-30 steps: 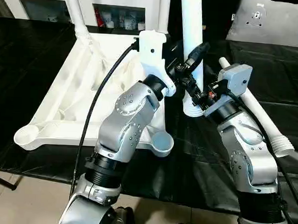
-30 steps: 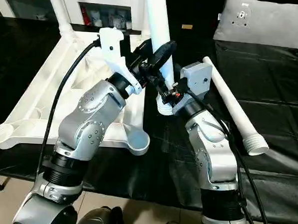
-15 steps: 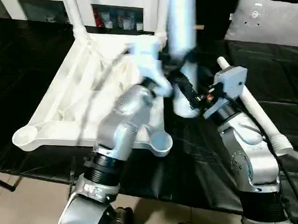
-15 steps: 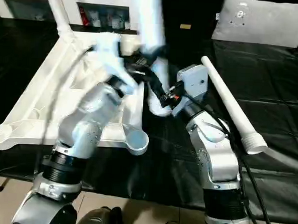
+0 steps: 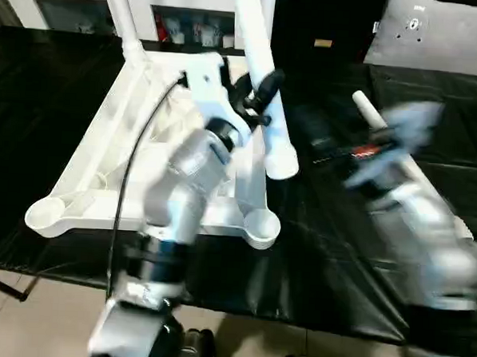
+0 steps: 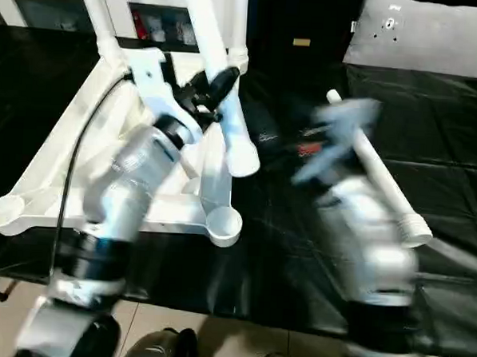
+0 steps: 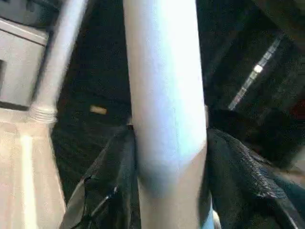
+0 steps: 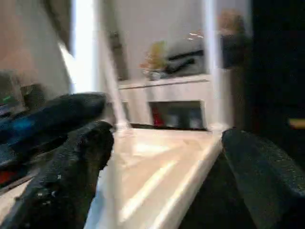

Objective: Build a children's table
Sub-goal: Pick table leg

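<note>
The children's table top point(image 5: 104, 151) lies upside down on the left, ribs up, with two legs point(image 5: 119, 16) standing in its far sockets. My left gripper point(image 5: 263, 98) is shut on a third white leg point(image 5: 280, 149), which hangs tilted over the top's right edge, its wide end above the near right socket point(image 5: 262, 224). In the left wrist view this leg point(image 7: 167, 95) runs between my fingers point(image 7: 102, 186). My right gripper point(image 8: 162, 157) is open and holds nothing; its arm point(image 5: 413, 196) is a blur to the right, apart from the leg.
A fourth leg point(image 6: 416, 228) lies loose on the black worktable point(image 5: 314, 254) at the right, ribbed end toward me. The near left socket point(image 5: 44, 214) sits close to the worktable's front edge. A grey cushion point(image 5: 438, 33) rests at the far right.
My right gripper has let go of the leg and moved slightly to the right. My left gripper has carried the leg leftward, tilted, over the table top's right edge.
</note>
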Robot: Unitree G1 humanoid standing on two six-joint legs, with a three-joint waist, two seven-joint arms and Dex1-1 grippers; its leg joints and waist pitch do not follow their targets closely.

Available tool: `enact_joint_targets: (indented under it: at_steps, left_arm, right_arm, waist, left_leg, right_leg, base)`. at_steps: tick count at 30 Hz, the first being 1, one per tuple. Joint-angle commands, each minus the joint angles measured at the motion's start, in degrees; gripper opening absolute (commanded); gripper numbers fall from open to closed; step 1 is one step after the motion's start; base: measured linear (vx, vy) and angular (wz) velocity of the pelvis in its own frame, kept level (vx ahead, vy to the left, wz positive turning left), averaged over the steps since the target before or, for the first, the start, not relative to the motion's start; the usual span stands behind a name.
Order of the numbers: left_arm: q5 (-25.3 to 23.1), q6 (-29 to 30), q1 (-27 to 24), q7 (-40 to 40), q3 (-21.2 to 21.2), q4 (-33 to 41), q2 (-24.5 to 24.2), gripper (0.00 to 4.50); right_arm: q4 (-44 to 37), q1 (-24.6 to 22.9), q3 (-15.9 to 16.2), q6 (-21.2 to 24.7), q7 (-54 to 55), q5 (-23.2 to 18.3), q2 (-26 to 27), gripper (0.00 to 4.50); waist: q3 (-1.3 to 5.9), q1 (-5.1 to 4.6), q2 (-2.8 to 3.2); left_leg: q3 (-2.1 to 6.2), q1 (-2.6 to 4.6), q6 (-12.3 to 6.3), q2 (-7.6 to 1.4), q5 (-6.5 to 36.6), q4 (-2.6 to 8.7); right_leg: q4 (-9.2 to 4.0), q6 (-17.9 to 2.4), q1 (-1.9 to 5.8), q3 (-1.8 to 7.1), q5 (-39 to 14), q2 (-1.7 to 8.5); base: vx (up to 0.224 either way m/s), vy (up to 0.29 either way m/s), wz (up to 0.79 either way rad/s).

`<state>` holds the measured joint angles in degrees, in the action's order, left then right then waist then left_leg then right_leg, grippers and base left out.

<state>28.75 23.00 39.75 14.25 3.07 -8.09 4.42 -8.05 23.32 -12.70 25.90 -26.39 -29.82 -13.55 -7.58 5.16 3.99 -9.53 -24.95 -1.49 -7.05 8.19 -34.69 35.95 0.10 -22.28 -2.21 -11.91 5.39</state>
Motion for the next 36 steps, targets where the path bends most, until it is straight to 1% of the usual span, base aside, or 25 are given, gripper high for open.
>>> enact_joint_targets:
  at_steps: [1, 3, 5, 6, 8, 10, 12, 13, 15, 17, 21, 22, 23, 24, 25, 26, 27, 28, 29, 30, 31, 32, 34, 35, 36]
  left_arm:
    - [4.0, 3.3, 0.8, 3.1, 0.8, 1.8, -0.6, 1.89]
    - [7.7, 6.3, 1.0, 5.6, 1.8, 2.7, -1.3, 1.88]
    - [11.3, 10.0, 1.4, 8.9, 2.4, 3.5, -2.8, 1.88]
    - [12.9, 11.7, 1.7, 10.7, 2.5, 3.8, -3.6, 1.88]
    - [14.3, 13.1, 2.1, 13.4, 2.5, 4.0, -4.7, 1.88]
    - [16.0, 14.5, 3.0, 15.9, 3.1, 3.6, -5.7, 1.88]
    - [16.7, 15.0, 3.8, 17.8, 3.2, 3.1, -6.5, 1.88]
    - [16.7, 15.0, 3.8, 17.8, 3.2, 3.1, -6.5, 1.88]
    - [17.2, 15.5, 4.2, 19.7, 2.8, 3.1, -7.4, 1.88]
    - [18.4, 16.4, 4.5, 21.1, 2.8, 3.4, -7.9, 1.88]
    - [18.8, 17.0, 4.5, 23.8, 1.9, 4.1, -9.0, 1.88]
    - [18.7, 17.0, 4.3, 25.3, 1.5, 4.5, -9.5, 1.88]
    - [18.7, 17.0, 4.2, 26.5, 1.1, 4.7, -9.9, 1.88]
    - [18.3, 16.7, 4.0, 28.4, 0.3, 5.2, -10.8, 1.88]
    - [18.1, 16.6, 4.0, 28.7, 0.1, 5.2, -10.9, 1.88]
    - [17.5, 16.2, 3.9, 29.8, -0.6, 5.4, -11.5, 1.88]
    - [15.2, 13.7, 3.3, 33.7, -3.0, 6.2, -13.2, 1.88]
    - [14.2, 12.4, 3.1, 35.2, -3.9, 6.5, -13.8, 1.88]
    - [14.1, 12.2, 3.1, 35.5, -4.0, 6.5, -13.9, 1.88]
    - [14.2, 11.3, 3.0, 37.4, -4.3, 7.0, -14.1, 1.88]
    - [15.0, 11.6, 3.1, 38.4, -4.1, 7.3, -14.1, 1.88]
    - [15.5, 11.9, 3.2, 39.0, -4.0, 7.6, -14.1, 1.88]
    - [16.8, 12.5, 3.2, 42.4, -4.6, 8.7, -14.8, 1.88]
    - [17.0, 12.4, 3.1, 43.8, -4.9, 8.9, -15.0, 1.88]
    - [17.2, 12.3, 3.2, 45.0, -5.3, 9.1, -15.1, 1.88]
  right_arm:
    - [0.4, 0.5, -2.2, 7.5, 1.3, -5.0, -1.0, 4.42]
    - [0.2, 0.3, -3.4, 9.0, 0.3, -7.6, -2.2, 4.50]
    - [0.5, 0.4, -6.0, 11.1, -0.1, -13.3, -2.8, 4.50]
    - [0.7, 0.6, -7.3, 12.1, -0.4, -15.8, -3.0, 4.50]
    - [0.7, 0.7, -8.2, 14.1, -1.4, -18.8, -3.7, 4.50]
    - [-0.1, 0.4, -8.3, 16.3, -3.9, -19.9, -4.9, 4.50]
    - [-1.1, 0.0, -8.0, 18.8, -5.6, -20.8, -5.9, 4.50]
    - [-1.1, 0.0, -8.0, 18.8, -5.6, -20.8, -5.9, 4.50]
    - [-2.3, -0.4, -7.5, 20.8, -7.1, -23.2, -6.9, 4.50]
    - [-2.9, -0.7, -6.9, 22.2, -8.4, -25.6, -8.3, 4.50]
    - [-2.4, -0.5, -6.2, 23.3, -10.9, -26.9, -10.0, 4.50]
    - [-2.2, -0.4, -5.9, 23.7, -13.0, -26.9, -10.8, 4.50]
    - [-2.2, -0.4, -5.4, 23.8, -14.6, -26.6, -11.5, 4.50]
    - [-2.4, -0.5, -4.5, 24.0, -17.6, -26.0, -12.9, 4.50]
    - [-2.5, -0.6, -4.4, 24.0, -17.9, -26.0, -13.0, 4.50]
    - [-2.6, -0.6, -3.9, 24.0, -19.1, -25.7, -13.7, 4.50]
    - [-2.6, -0.7, -2.6, 24.1, -21.9, -26.1, -15.5, 4.50]
    - [-2.5, -0.6, -2.1, 23.9, -23.3, -26.1, -16.2, 4.50]
    - [-2.5, -0.6, -1.9, 23.9, -23.6, -26.2, -16.3, 4.50]
    - [-2.2, -0.3, -0.9, 24.1, -25.9, -26.2, -17.5, 4.50]
    - [-2.2, -0.2, -0.1, 23.8, -27.5, -25.8, -18.3, 4.50]
    - [-2.2, -0.2, 0.4, 23.6, -28.5, -25.5, -18.8, 4.50]
    - [-2.0, 0.1, 1.8, 23.2, -31.8, -25.0, -19.9, 4.50]
    - [-1.8, 0.3, 2.5, 22.6, -33.8, -24.6, -20.3, 4.50]
    - [-1.9, 0.4, 3.4, 21.9, -36.2, -24.1, -21.0, 4.50]
  waist:
    - [5.90, 0.19, -0.95]
    - [5.98, 0.26, -1.00]
    - [5.97, 0.30, -1.08]
    - [5.98, 0.42, -0.98]
    - [6.00, 0.47, -0.92]
    - [5.92, 0.39, -0.94]
    - [5.88, 0.47, -1.06]
    - [5.88, 0.51, -1.03]
    - [5.88, 0.62, -1.04]
    - [5.87, 0.68, -1.11]
    - [5.83, 0.80, -1.45]
    - [5.84, 0.87, -1.41]
    - [5.89, 0.97, -1.57]
    - [5.90, 1.07, -1.50]
    - [5.83, 1.08, -1.51]
    - [5.87, 1.16, -1.70]
    - [5.88, 1.22, -1.60]
    - [5.84, 1.36, -1.65]
    - [5.87, 1.38, -1.66]
    - [5.88, 1.37, -1.87]
    - [5.89, 1.42, -1.83]
    - [5.93, 1.40, -1.99]
    - [5.94, 1.46, -1.90]
    - [6.14, 1.44, -2.21]
    - [6.11, 1.48, -2.10]
  left_leg:
    - [2.10, 2.51, -3.47, -4.83, 12.0, 4.10]
    - [1.92, 2.28, -3.10, -4.79, 11.7, 4.03]
    - [1.87, 2.30, -3.12, -4.82, 11.4, 4.01]
    - [1.85, 2.26, -3.45, -4.81, 10.9, 3.98]
    - [1.82, 2.32, -3.60, -4.75, 10.5, 3.98]
    - [1.71, 2.29, -3.33, -4.77, 10.7, 4.03]
    - [1.68, 2.29, -2.92, -4.76, 11.0, 4.05]
    - [1.69, 2.30, -2.81, -4.81, 11.0, 4.10]
    - [1.71, 2.35, -2.25, -4.88, 11.2, 4.15]
    - [1.70, 2.35, -2.35, -4.89, 11.0, 4.14]
    - [1.56, 2.35, -2.24, -4.91, 10.5, 4.11]
    - [1.60, 2.31, -2.27, -4.90, 10.5, 4.07]
    - [1.54, 2.27, -2.37, -4.89, 10.4, 4.03]
    - [1.54, 2.30, -2.50, -5.01, 9.9, 4.05]
    - [1.55, 2.28, -2.57, -5.00, 9.9, 4.08]
    - [1.51, 2.29, -2.72, -5.02, 9.7, 4.02]
    - [1.48, 2.29, -2.86, -5.07, 9.3, 4.01]
    - [1.60, 2.31, -3.14, -5.06, 9.7, 4.04]
    - [1.58, 2.29, -3.11, -5.22, 9.4, 4.13]
    - [1.49, 2.30, -3.06, -5.15, 9.6, 4.07]
    - [1.44, 2.33, -2.94, -5.22, 9.5, 4.04]
    - [1.40, 2.30, -3.04, -5.19, 9.2, 3.92]
    - [1.40, 2.24, -3.39, -5.16, 8.6, 3.84]
    - [1.31, 2.24, -3.68, -5.12, 8.4, 3.71]
    - [1.33, 2.21, -3.84, -5.16, 8.2, 3.71]
  right_leg:
    - [-3.90, -15.1, 2.02, 1.78, -5.2, 3.72]
    - [-3.94, -15.1, 2.02, 1.77, -5.2, 3.87]
    - [-3.91, -15.0, 1.98, 1.76, -4.9, 3.91]
    - [-3.89, -15.0, 1.87, 1.71, -5.0, 3.84]
    - [-3.84, -15.1, 1.91, 1.68, -5.0, 3.79]
    - [-3.85, -15.0, 1.89, 1.64, -5.1, 3.70]
    - [-3.99, -14.8, 2.00, 1.71, -6.3, 3.87]
    - [-4.03, -14.6, 1.94, 1.74, -6.6, 3.88]
    - [-4.11, -14.2, 1.96, 1.78, -7.4, 3.98]
    - [-4.14, -14.0, 1.98, 1.80, -7.5, 3.98]
    - [-4.21, -13.9, 1.83, 1.83, -8.4, 4.05]
    - [-4.20, -13.8, 1.87, 1.80, -8.5, 4.06]
    - [-4.22, -13.6, 1.98, 1.80, -8.7, 4.09]
    - [-4.16, -13.3, 1.92, 1.86, -8.6, 4.10]
    - [-4.21, -13.2, 1.90, 1.85, -8.7, 4.09]
    - [-4.17, -13.2, 1.88, 1.86, -8.7, 4.14]
    - [-4.11, -13.4, 1.78, 1.88, -8.5, 4.17]
    - [-4.47, -13.0, 1.78, 1.86, -9.4, 4.18]
    - [-4.25, -12.4, 1.91, 1.96, -9.4, 4.15]
    - [-4.25, -12.5, 1.94, 1.91, -9.7, 4.22]
    - [-4.24, -12.7, 1.92, 1.95, -9.6, 4.31]
    - [-4.16, -13.4, 1.93, 1.91, -9.2, 4.34]
    - [-4.00, -14.1, 1.89, 1.84, -8.6, 4.32]
    - [-3.90, -14.4, 2.00, 1.77, -8.2, 4.28]
    - [-3.83, -14.5, 2.01, 1.79, -8.1, 4.34]
  base:
    - [0.000, 0.000, 0.00]
    - [0.000, 0.000, 0.00]
    - [0.000, 0.000, 0.00]
    - [0.000, 0.000, 0.00]
    - [0.000, 0.000, 0.00]
    - [0.000, 0.000, 0.00]
    - [0.000, 0.000, 0.00]
    - [0.000, 0.000, 0.00]
    - [0.000, 0.000, 0.00]
    - [0.000, 0.000, 0.00]
    - [0.000, 0.000, 0.00]
    - [0.000, 0.000, 0.00]
    - [0.000, 0.000, 0.00]
    - [0.000, 0.000, 0.00]
    - [0.000, 0.000, 0.00]
    - [0.000, 0.000, 0.00]
    - [0.000, 0.000, 0.00]
    - [0.000, 0.000, 0.00]
    - [0.000, 0.000, 0.00]
    - [0.000, 0.000, 0.00]
    - [0.000, 0.000, 0.00]
    - [0.000, 0.000, 0.00]
    - [0.000, 0.000, 0.00]
    - [0.000, 0.000, 0.00]
    - [0.000, 0.000, 0.00]
